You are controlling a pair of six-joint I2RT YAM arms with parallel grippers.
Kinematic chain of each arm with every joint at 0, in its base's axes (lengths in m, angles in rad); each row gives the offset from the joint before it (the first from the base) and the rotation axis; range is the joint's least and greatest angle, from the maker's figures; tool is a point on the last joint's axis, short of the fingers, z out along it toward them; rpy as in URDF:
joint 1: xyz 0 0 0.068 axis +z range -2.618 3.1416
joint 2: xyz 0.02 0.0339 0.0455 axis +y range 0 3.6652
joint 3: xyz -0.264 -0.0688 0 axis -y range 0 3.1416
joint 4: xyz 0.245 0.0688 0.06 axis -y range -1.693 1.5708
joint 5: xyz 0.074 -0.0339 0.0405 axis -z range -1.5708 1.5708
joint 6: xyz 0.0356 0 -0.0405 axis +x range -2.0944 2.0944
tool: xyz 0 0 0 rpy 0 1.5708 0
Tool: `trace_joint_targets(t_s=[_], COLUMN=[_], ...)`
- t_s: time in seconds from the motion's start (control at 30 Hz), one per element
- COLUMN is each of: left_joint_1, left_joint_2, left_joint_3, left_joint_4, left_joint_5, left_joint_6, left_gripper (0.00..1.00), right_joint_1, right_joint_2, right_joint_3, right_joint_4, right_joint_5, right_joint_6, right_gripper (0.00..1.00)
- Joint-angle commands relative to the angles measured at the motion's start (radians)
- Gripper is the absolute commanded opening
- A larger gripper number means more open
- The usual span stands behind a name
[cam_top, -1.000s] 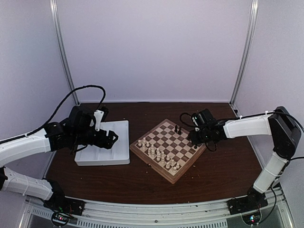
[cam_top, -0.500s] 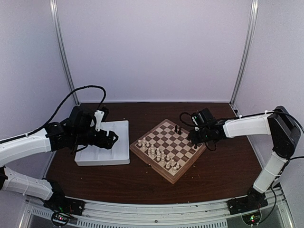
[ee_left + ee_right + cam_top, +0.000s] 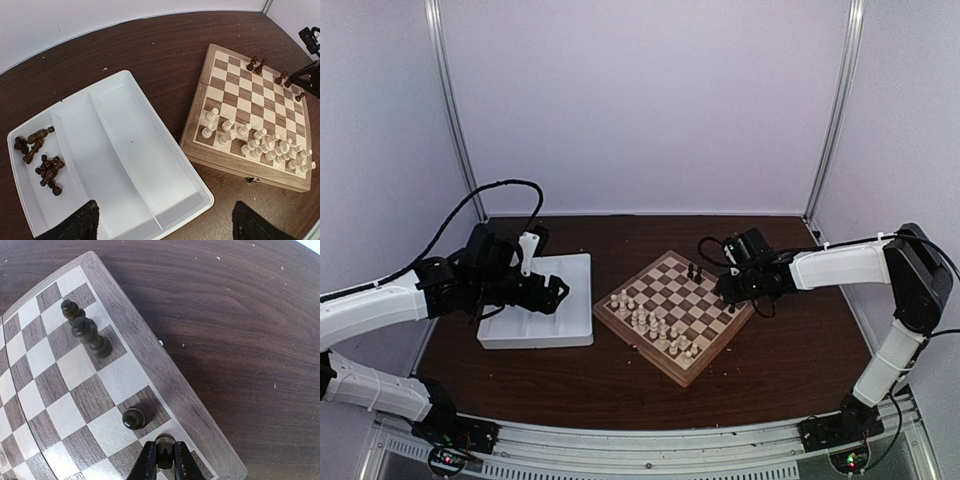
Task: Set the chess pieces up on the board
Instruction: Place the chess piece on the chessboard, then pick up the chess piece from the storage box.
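My right claw (image 3: pixel 164 463) is pinched shut on one small dark brown wooden chess piece (image 3: pixel 165 444). That piece stands upright, long axis vertical, on a square against the right-hand edge of the square wooden checkered chessboard (image 3: pixel 150 360) with its thick tan rim. Just beside it along that edge stands a second dark pawn (image 3: pixel 134 418), close to my fingers. Farther along, near the board's far corner, is a pair of dark pieces (image 3: pixel 82 329), also upright. The board sits cornerwise on the dark brown wooden tabletop (image 3: pixel 240 315). Cream-white chess figures (image 3: pixel 250 141) stand in rows along its near-left edge. At the tabletop's left side lies a white rectangular plastic compartment tray (image 3: pixel 150 165). Its outermost compartment holds loose dark chess pieces (image 3: pixel 42 160) lying on their sides, pointing various ways. My left claw (image 3: pixel 164 229) hangs over the tray's near edge, jaws spread wide and holding nothing.
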Motion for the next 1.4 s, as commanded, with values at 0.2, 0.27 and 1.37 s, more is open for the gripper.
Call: trace_joint_targets(t_s=[0.2, 0.27, 1.37], left_joint_1=[0.001, 0.001, 0.439], left_joint_2=[0.002, 0.001, 0.422], left_joint_3=[0.025, 0.026, 0.129], left_joint_4=[0.017, 0.017, -0.118], left_joint_5=[-0.003, -0.008, -0.046], left_joint_6=[-0.004, -0.006, -0.293], left_gripper=[0.92, 0.92, 0.50], right_joint_1=[-0.007, -0.007, -0.002], right_joint_2=[-0.043, -0.058, -0.400], right_joint_3=[-0.002, -0.003, -0.085], right_joint_4=[-0.017, -0.016, -0.058], right_joint_5=[0.028, 0.033, -0.113], right_joint_6=[-0.001, -0.002, 0.003], right_gripper=[0.26, 0.31, 0.35])
